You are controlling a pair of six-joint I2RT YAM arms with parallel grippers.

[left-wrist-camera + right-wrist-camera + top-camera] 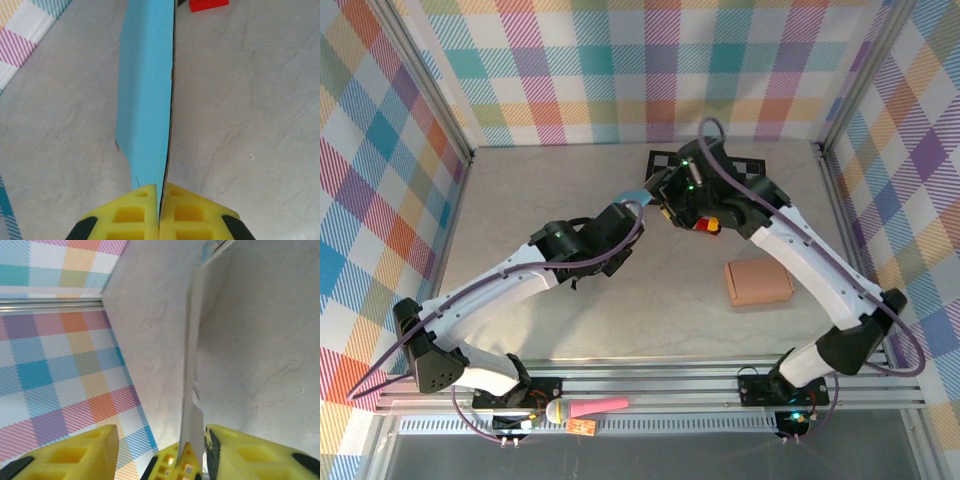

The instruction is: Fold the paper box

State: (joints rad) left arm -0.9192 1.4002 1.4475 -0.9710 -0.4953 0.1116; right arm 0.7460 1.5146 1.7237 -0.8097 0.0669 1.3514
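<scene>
Both arms met over the table at a flat blue paper box, held beyond and left of the tan folded box.
The left gripper had its yellow fingers clamped tight on the blue panel's near edge. The right gripper had the pale side running up between its fingers, close against the right one; whether it truly pinched there I could not tell. A red block lay just past the panel, also back-left of the tan folded box.
</scene>
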